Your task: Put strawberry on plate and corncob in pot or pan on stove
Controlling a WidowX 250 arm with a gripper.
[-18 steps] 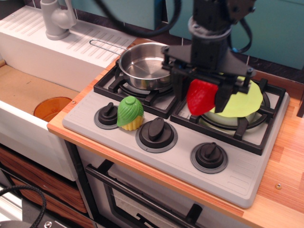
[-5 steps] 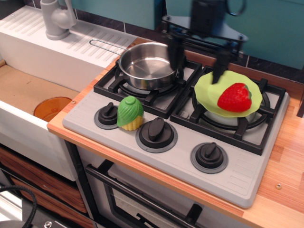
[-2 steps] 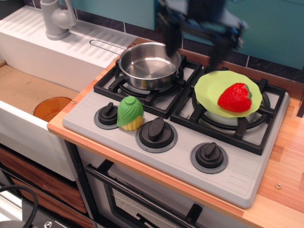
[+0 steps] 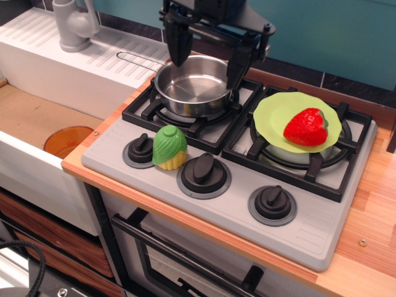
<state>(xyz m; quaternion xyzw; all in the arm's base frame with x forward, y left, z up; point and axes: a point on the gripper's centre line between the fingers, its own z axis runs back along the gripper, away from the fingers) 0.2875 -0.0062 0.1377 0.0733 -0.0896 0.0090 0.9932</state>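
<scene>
The red strawberry lies on the light yellow-green plate, which rests on the right grate of the grey stove. The corncob, green husk over yellow kernels, stands on the stove's front left between two knobs. The steel pan sits on the left grate, its wire handle pointing back left. My gripper hangs open and empty above the pan, one finger over its left rim and the other finger at its right rim.
A white sink counter with a grey tap lies to the left. An orange cup sits in the lower basin. Three black knobs line the stove's front. A wooden counter edge runs on the right.
The gripper let go of the strawberry, which now lies on the plate. It rose and moved left from over the plate to over the pan.
</scene>
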